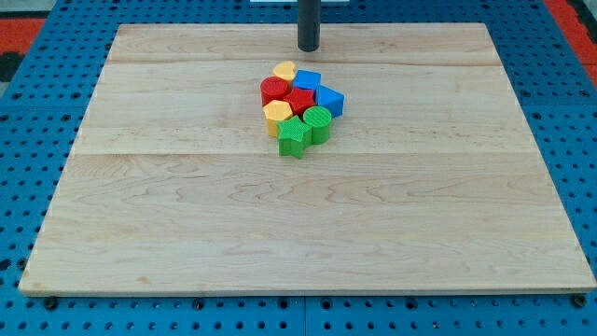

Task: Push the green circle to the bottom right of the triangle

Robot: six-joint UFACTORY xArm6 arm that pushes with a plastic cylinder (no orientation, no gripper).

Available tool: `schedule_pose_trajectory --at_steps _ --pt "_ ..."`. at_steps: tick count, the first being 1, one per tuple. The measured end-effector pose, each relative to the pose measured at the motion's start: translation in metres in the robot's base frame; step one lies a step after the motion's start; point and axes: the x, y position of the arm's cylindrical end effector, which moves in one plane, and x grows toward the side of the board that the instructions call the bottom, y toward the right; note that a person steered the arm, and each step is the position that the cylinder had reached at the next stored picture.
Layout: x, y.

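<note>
Landmark: the green circle [317, 122], a small rigid cylinder block on the pale wooden board [187, 233].

Item 1, touching the circle's left, nearest the view's bottom: a green star-shaped block [293, 136].

Item 2, just above the star: a yellow block [276, 116].

Item 3, touching above the circle: a red block [299, 101]; left of that, a red cylinder [273, 91].

Item 4, upper right of the circle: a blue block, possibly the triangle [329, 99]; beyond it a blue cube [307, 81] and a yellow heart-like block [284, 71].

Item 5, farthest: my tip [309, 48], a bare rod holding nothing, low, beyond the cluster.

Handling, judged: light, hard, slides readily; push its curved side, low and centred.
</note>
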Motion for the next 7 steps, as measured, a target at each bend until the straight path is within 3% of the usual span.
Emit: schedule_pose_trajectory --at_steps 5,6,7 --pt "0.006 0.006" --pt "0.074 0.021" --pt "0.094 0.000"
